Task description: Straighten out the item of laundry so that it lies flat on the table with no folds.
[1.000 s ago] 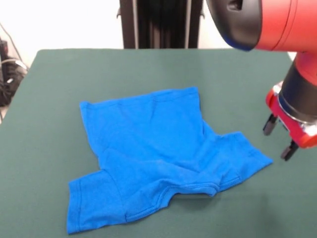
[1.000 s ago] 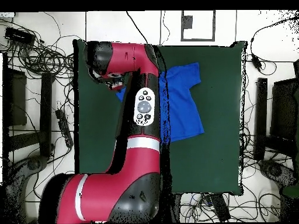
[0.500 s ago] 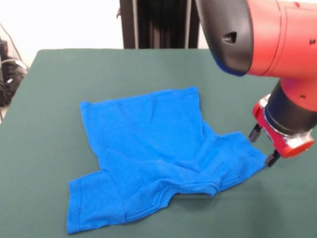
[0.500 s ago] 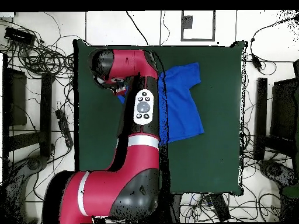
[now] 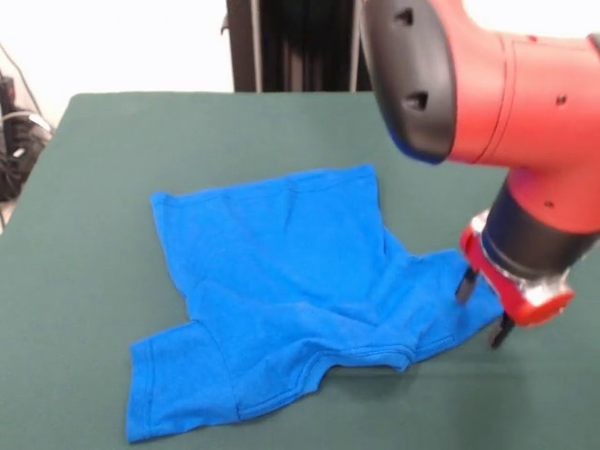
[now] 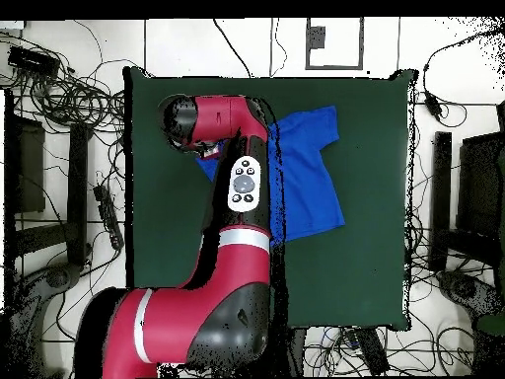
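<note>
the blue t-shirt point(image 5: 291, 281) is lying on the green bench point(image 5: 103, 169), spread out but not flat. in the front view its straight hem is pointing toward the far side, one sleeve is reaching to the lower left, and the other is stretching to the right. shallow folds are running across the cloth near the collar edge at the bottom, and a crease is showing beside the lower left sleeve.

the gripper point(image 5: 480, 307) is hanging over the tip of the right sleeve, with its two dark fingers point(image 5: 465, 285) apart and pointing down, one over the blue cloth and the other at the sleeve's edge. they are wide open and holding nothing; whether they are touching the cloth cannot be told.

in the overhead view the red arm point(image 6: 232, 227) is covering the shirt's left part, and the gripper is sitting hidden beneath it.
</note>
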You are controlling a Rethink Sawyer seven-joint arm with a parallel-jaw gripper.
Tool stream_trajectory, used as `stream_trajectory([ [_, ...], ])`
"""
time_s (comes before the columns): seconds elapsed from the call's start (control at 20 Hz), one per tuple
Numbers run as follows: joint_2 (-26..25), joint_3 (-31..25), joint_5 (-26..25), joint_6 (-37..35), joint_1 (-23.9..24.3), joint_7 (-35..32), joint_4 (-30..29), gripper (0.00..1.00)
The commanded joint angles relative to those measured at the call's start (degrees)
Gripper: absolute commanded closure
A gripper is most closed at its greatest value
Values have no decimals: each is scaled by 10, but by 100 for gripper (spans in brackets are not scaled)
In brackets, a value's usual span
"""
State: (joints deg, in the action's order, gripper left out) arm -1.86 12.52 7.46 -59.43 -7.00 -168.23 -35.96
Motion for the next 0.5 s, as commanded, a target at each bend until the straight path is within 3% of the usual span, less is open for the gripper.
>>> stream_trajectory([
  [0.05,-134,-103,6,205,-2,-29,-15,0],
  [0.5,-141,-122,32,253,3,-54,-34,0],
])
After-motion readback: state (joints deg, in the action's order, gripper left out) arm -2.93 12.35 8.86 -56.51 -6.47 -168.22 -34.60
